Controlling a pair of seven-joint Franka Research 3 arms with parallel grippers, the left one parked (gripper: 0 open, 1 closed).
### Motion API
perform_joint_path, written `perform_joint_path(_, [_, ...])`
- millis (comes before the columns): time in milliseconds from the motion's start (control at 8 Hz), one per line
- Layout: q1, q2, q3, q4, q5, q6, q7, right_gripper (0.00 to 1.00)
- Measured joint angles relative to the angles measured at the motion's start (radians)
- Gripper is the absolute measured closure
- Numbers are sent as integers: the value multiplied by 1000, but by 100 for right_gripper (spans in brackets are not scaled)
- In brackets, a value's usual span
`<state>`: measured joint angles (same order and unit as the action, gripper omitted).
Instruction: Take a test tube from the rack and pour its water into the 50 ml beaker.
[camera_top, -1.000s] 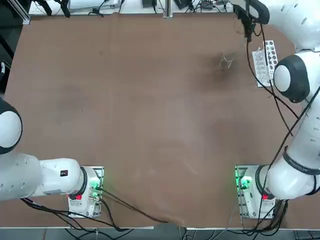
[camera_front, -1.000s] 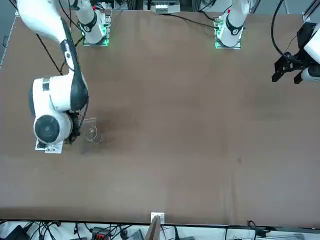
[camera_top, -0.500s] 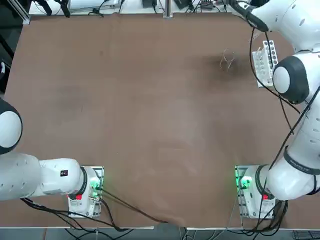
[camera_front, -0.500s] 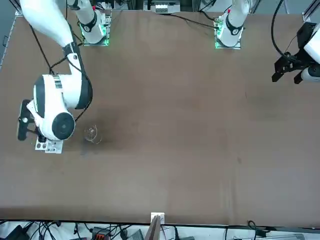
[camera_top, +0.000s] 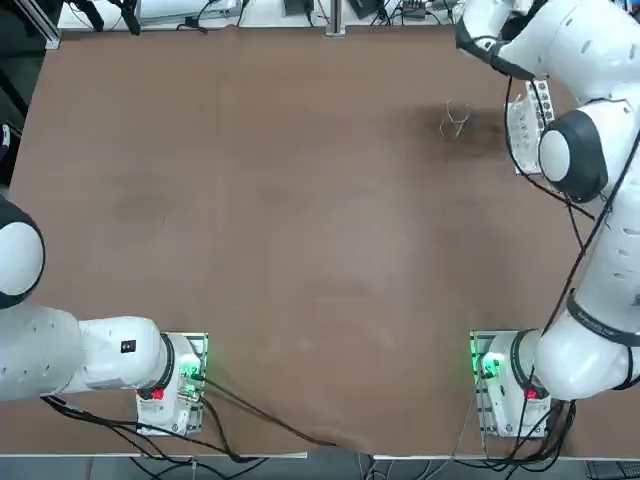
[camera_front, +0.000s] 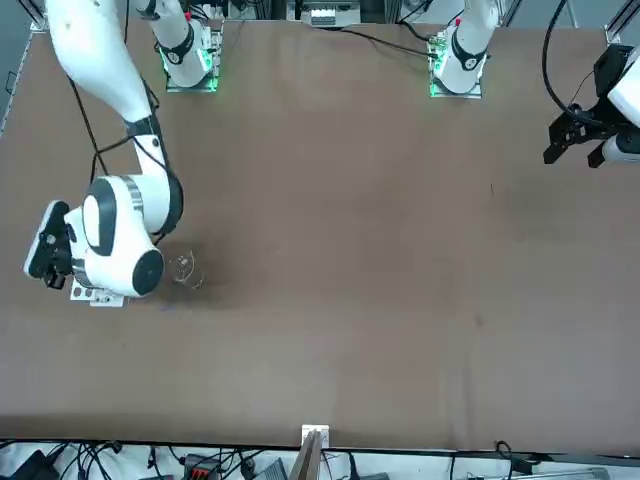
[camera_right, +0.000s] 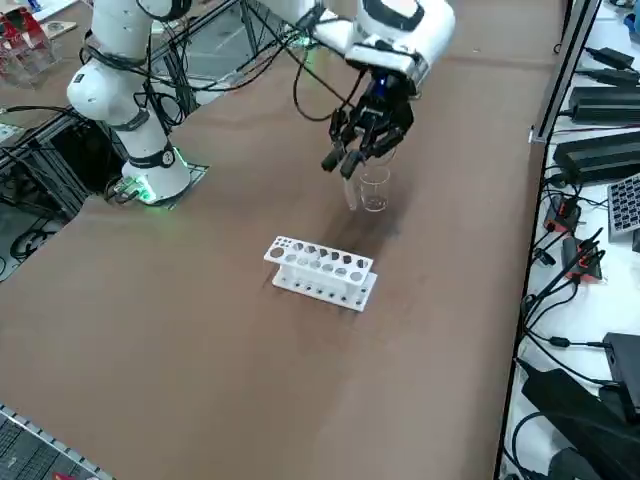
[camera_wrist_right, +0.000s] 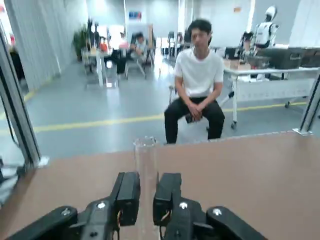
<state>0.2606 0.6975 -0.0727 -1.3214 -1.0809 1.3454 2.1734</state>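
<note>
Right hand (camera_right: 352, 160) hung above the table (camera_right: 200, 330), closed to a narrow gap around the test tube (camera_wrist_right: 145, 165), which stood upright between its two fingers (camera_wrist_right: 129, 196) with the open mouth clear above them. In the side view the tube's lower end (camera_right: 349, 193) showed just under the fingertips, right beside the 50 ml beaker (camera_right: 375, 189). The rack (camera_right: 321, 271) sat on the table well apart from the hand, on the same side as the beaker.

Judging from this, the main risk was a spill. The beaker's mouth looked small, so a tilt begun before the tube's lip was over it would likely send the water onto the table. The grip sat on smooth glass, so the tube might slide or turn between the fingers as it tipped. The tube's lower end hung well above the beaker and off to its side, but a sideways move lower down could knock the light beaker over. The water itself could not be made out.
</note>
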Motion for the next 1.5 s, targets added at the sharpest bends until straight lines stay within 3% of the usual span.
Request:
perform_joint_path(375, [-11,53,-49,-37,-74,0,64,80])
perform_joint_path(1500, [-35,111,-52,-66,-79,8,131,80])
